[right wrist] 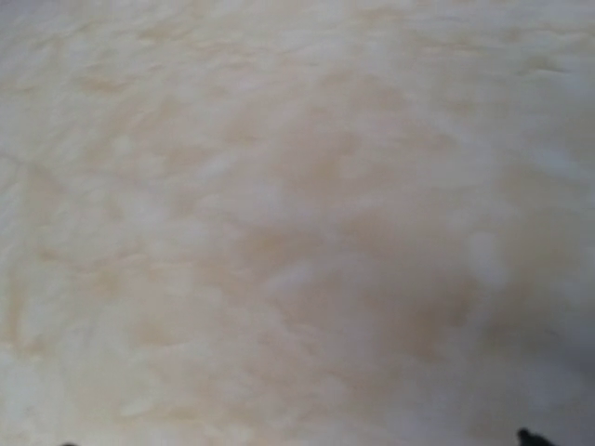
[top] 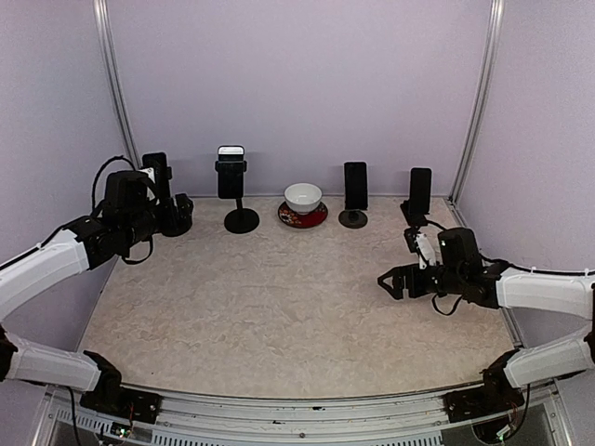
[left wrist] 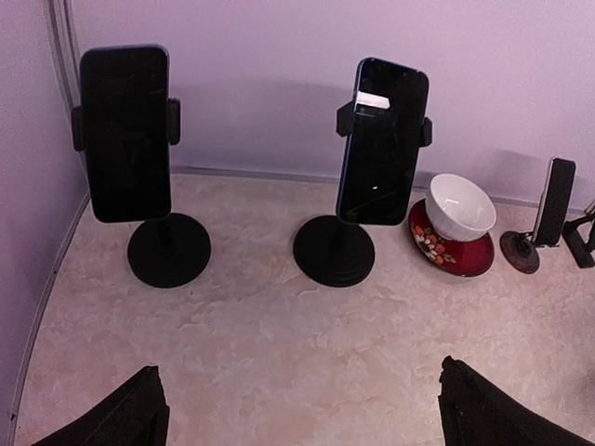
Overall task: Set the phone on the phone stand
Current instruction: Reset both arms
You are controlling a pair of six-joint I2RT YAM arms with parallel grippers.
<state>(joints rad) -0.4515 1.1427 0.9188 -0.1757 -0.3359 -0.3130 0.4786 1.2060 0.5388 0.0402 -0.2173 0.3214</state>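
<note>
The left gripper [left wrist: 297, 367] has its fingers spread wide with nothing between them, high over the table [top: 279, 307] at the upper left of the overhead view, facing the back wall. Straight ahead of it the phone [left wrist: 124, 133] stands upright, clamped in its stand [left wrist: 168, 249], at the upper left of the wrist view. A second phone [left wrist: 383, 141] sits in another stand [left wrist: 334, 253] to the right, then a white bowl [left wrist: 460, 206] on a red plate [left wrist: 448, 255]. The right gripper [top: 387, 282], also spread and empty, hovers over bare table at the right
</note>
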